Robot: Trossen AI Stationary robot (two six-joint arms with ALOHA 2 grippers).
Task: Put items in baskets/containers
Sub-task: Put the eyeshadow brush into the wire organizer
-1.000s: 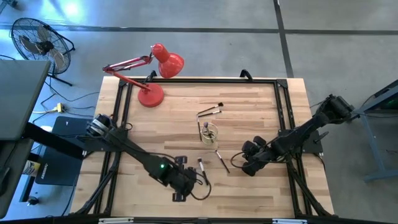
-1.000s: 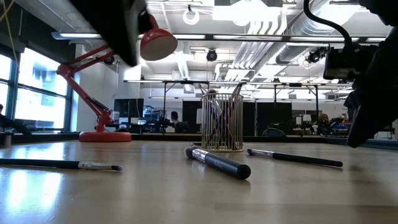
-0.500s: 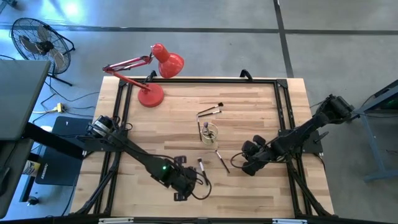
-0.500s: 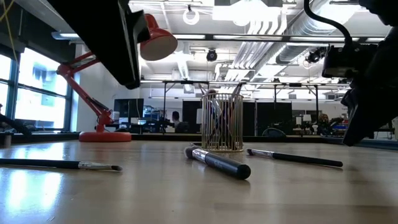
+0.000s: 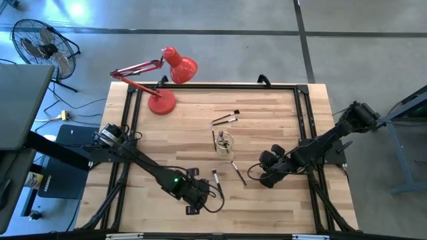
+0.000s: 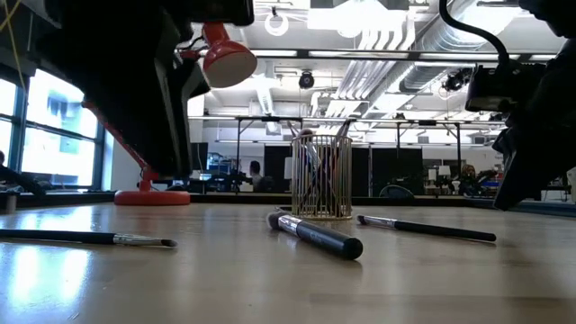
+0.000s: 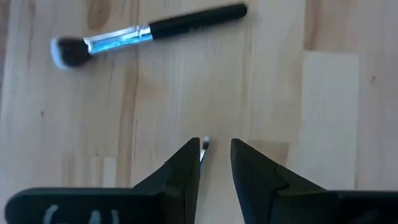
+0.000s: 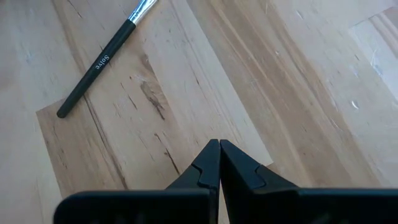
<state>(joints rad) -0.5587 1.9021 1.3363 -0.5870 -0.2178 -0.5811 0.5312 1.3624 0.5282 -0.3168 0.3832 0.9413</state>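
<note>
A small round see-through cup [image 5: 225,142] stands at mid-table with several brushes upright in it; it also shows in the low view [image 6: 321,177]. A thick black brush [image 5: 216,177] lies flat near my left gripper [image 5: 199,193] and shows in the left wrist view [image 7: 149,31]. A thin brush lies by my right gripper [image 5: 262,179]. Two more brushes [image 5: 225,119] lie beyond the cup. Another thin brush [image 6: 90,238] lies near my left gripper. My left gripper [image 7: 215,149] is narrowly open, low over the wood. My right gripper [image 8: 219,149] is shut and empty. My left gripper has a small pale tip [image 7: 204,145] showing between its fingers, close beside one finger. I cannot tell whether the gripper touches it or what it belongs to.
A red desk lamp [image 5: 163,80] stands at the table's far left corner. A black frame [image 5: 297,90] runs round the table's edges. Bare wood lies at the near right and the far right of the table.
My left gripper has come down toward the table, near the thick black brush. The brushes and the cup lie as they did.
</note>
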